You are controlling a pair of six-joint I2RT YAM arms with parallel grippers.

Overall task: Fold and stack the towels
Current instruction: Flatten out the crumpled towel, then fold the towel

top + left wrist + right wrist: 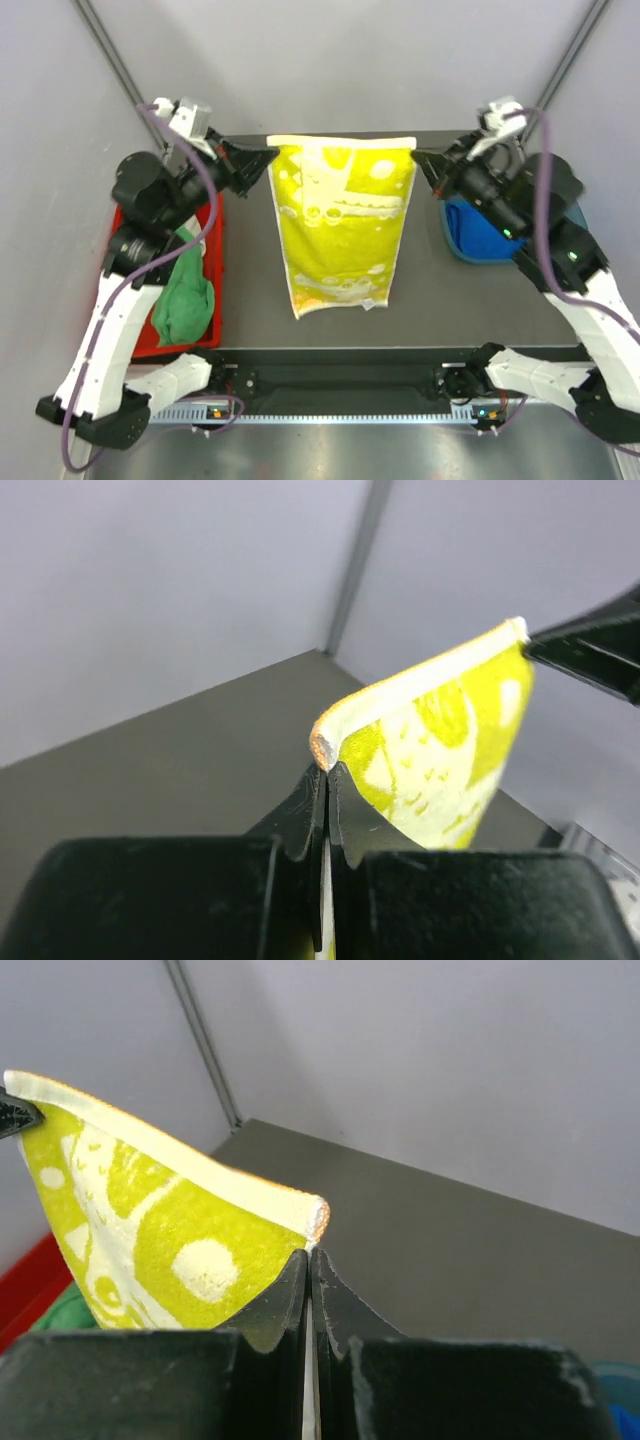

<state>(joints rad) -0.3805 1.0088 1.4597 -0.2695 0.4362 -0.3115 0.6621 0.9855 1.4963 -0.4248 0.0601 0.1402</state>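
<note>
A yellow towel (342, 225) with a pale printed pattern hangs stretched between both grippers above the dark table (480, 300); whether its bottom edge touches the table I cannot tell. My left gripper (270, 156) is shut on its top left corner (325, 745). My right gripper (418, 155) is shut on its top right corner (315, 1218). A green towel (185, 290) lies crumpled in the red tray (215, 250) at the left. A blue towel (478, 238) sits in the bin at the right, partly hidden by the right arm.
The red tray stands along the table's left edge under the left arm. The blue bin (450, 240) stands at the right edge under the right arm. Grey walls close the back and sides.
</note>
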